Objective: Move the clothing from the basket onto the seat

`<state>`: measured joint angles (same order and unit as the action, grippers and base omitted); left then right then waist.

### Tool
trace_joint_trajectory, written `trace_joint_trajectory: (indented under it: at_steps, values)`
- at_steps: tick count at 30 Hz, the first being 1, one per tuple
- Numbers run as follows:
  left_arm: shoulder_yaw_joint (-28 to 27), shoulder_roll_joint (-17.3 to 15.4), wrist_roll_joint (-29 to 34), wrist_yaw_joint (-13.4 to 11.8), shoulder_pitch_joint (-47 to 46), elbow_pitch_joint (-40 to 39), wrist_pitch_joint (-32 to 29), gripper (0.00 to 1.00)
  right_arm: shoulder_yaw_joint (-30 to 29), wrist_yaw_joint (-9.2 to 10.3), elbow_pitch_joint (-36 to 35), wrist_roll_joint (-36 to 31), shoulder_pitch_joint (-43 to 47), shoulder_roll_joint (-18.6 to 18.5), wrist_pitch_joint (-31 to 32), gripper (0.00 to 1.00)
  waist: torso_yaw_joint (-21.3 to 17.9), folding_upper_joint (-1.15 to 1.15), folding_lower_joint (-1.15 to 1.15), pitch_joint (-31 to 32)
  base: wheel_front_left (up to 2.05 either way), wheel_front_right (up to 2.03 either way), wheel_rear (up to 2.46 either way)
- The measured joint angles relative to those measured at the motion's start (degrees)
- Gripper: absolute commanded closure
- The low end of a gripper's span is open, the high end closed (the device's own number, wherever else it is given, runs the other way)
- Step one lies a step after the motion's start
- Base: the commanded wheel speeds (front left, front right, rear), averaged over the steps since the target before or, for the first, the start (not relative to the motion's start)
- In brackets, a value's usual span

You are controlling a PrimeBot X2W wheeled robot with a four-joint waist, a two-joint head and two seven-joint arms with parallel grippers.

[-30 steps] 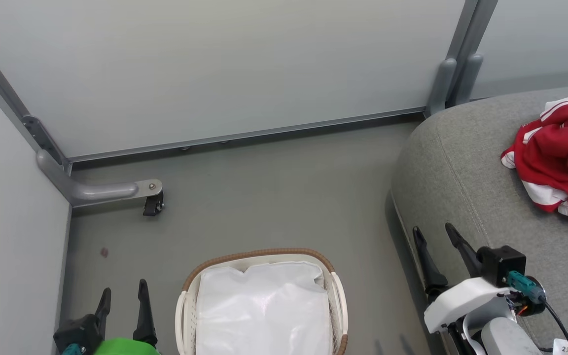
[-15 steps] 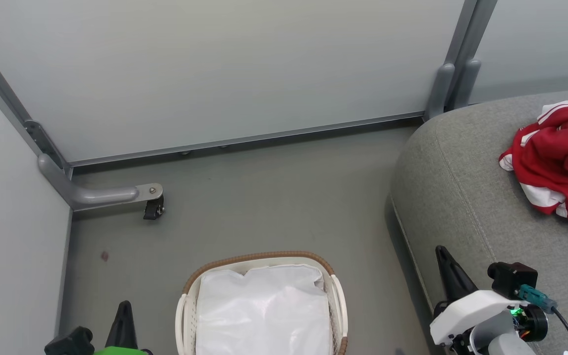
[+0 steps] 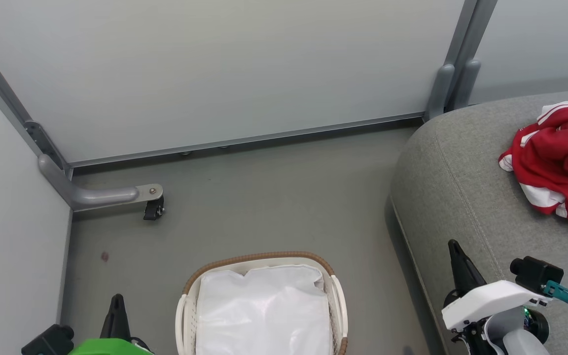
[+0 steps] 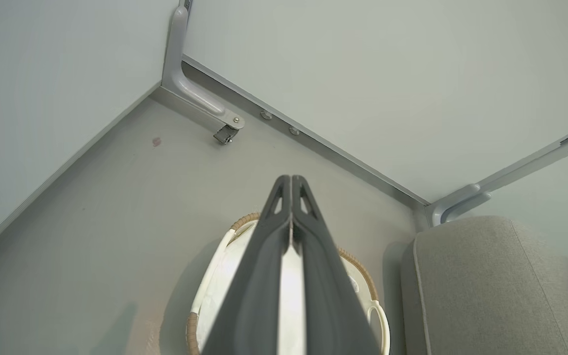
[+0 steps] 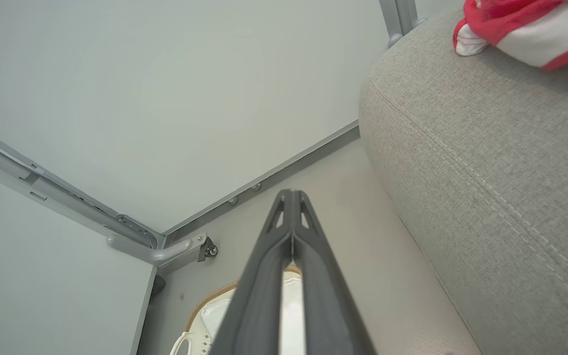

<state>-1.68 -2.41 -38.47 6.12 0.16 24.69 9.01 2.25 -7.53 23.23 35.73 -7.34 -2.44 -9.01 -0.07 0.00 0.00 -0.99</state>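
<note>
Ahead of the right gripper [image 3: 455, 246] and off to its right, the clothing [image 3: 560, 162] lies in a red heap on the seat [image 3: 461, 197], well apart from the fingertips. This gripper's jaws are pressed together on nothing, and the seat's rounded edge runs just to their right. The left gripper [image 4: 291, 183] is also closed and empty. The basket [image 3: 259, 257] stands on the floor [image 3: 264, 197] between the two grippers, nearer the left one, its white liner [image 3: 264, 310] showing.
</note>
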Motion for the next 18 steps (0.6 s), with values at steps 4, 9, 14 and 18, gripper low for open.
trace_joint_trajectory:
  at_steps: [4,9,14,18]
  values:
    - [-0.23,0.0,-3.39,0.04,-0.4,-0.59,-0.91,1.0,-0.51,0.0,-0.55,3.61,0.03,0.0,0.97,1.0,0.0,0.0,0.0,0.03,0.0,0.0,0.0]
    - [-0.52,-0.01,-7.15,0.26,-0.85,-1.38,-1.98,1.0,-1.14,0.0,-1.15,7.51,0.09,-0.01,1.97,1.0,0.01,0.0,0.0,0.07,0.0,0.0,0.0]
    - [-0.89,-0.01,-10.83,0.41,-1.13,-2.14,-3.18,1.0,-1.77,0.0,-1.8,11.37,0.25,-0.03,3.05,1.0,0.01,0.0,0.0,0.11,0.0,0.0,0.0]
    - [-1.2,-0.02,-13.44,0.42,-1.52,-2.63,-3.92,1.0,-2.18,0.0,-2.25,14.28,0.31,-0.04,3.9,1.0,0.01,0.0,0.0,0.14,0.0,0.0,0.0]
